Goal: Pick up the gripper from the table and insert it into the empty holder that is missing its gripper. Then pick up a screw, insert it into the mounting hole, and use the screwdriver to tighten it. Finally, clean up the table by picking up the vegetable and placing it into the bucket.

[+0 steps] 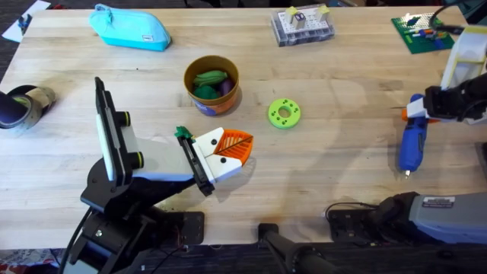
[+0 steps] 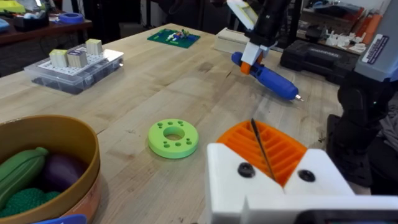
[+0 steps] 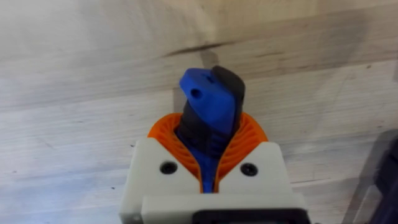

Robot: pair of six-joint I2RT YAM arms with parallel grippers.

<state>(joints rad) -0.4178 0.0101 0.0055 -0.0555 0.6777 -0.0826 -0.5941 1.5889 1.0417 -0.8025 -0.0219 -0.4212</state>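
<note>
The vegetables (image 1: 209, 82) are already seen in the bucket (image 1: 212, 85) toward the table's far edge, so the task is judged nearly done. The screwdriver (image 1: 412, 141), near the right edge, is clamped in the right gripper (image 3: 208, 165). The left gripper (image 1: 228, 148) is closed, empty, and its joined pads (image 2: 264, 146) are clearest from the left wrist.

The light wooden bench (image 1: 335, 91) holds a round yellow-tan bucket (image 1: 211, 85), a flat green disc (image 1: 284, 113), a blue zip pouch (image 1: 129, 27) and a clear plastic parts box (image 1: 302, 26).

No legible text — not on any label, box or tool.
</note>
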